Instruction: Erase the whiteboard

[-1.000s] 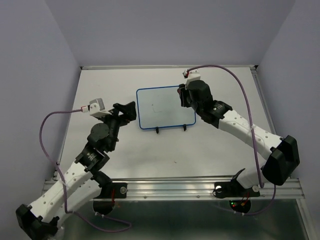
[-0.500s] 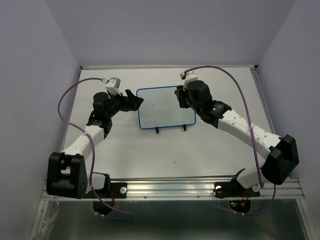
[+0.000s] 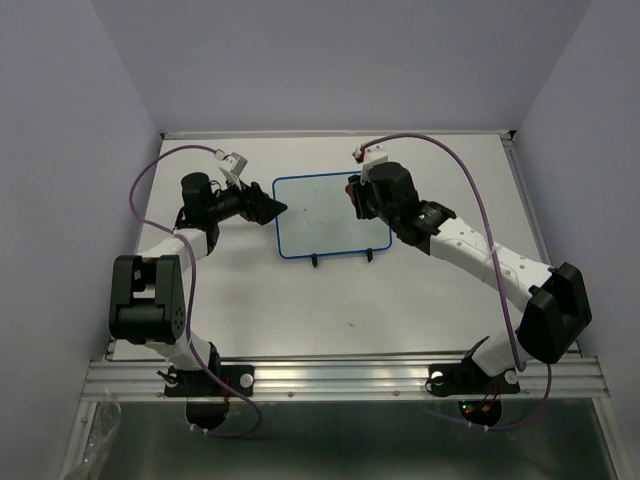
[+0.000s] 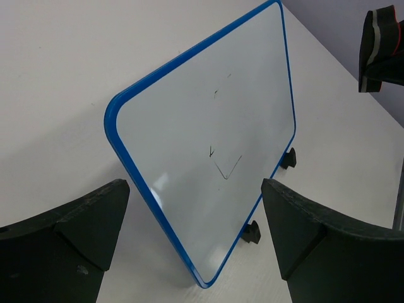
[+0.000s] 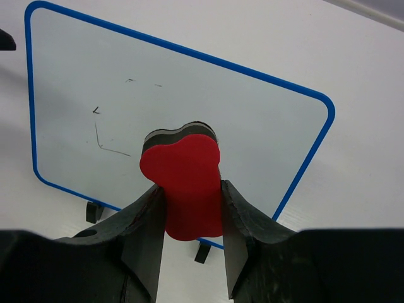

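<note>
The whiteboard (image 3: 330,215) stands tilted on two black feet mid-table, blue-rimmed, with thin black marker lines (image 5: 101,136) on its left half. In the left wrist view the same marker lines (image 4: 224,165) show on the whiteboard (image 4: 189,113). My left gripper (image 3: 272,208) is open at the board's left edge, and its jaws hover above that edge without touching it. My right gripper (image 5: 190,196) is shut on a red eraser (image 5: 183,170) with a dark felt face. It hovers over the right half of the whiteboard (image 5: 252,113), near the upper right corner (image 3: 358,195).
Lavender walls close the table (image 3: 420,290) on three sides. A metal rail (image 3: 350,375) with the arm bases runs along the near edge. Purple cables (image 3: 482,195) loop above both arms. A small dark speck (image 3: 349,324) lies on the table in front of the board.
My left arm has brought its hand lower by the board's left edge, its gripper staying open. The right gripper with the eraser has shifted slightly left and towards the front.
</note>
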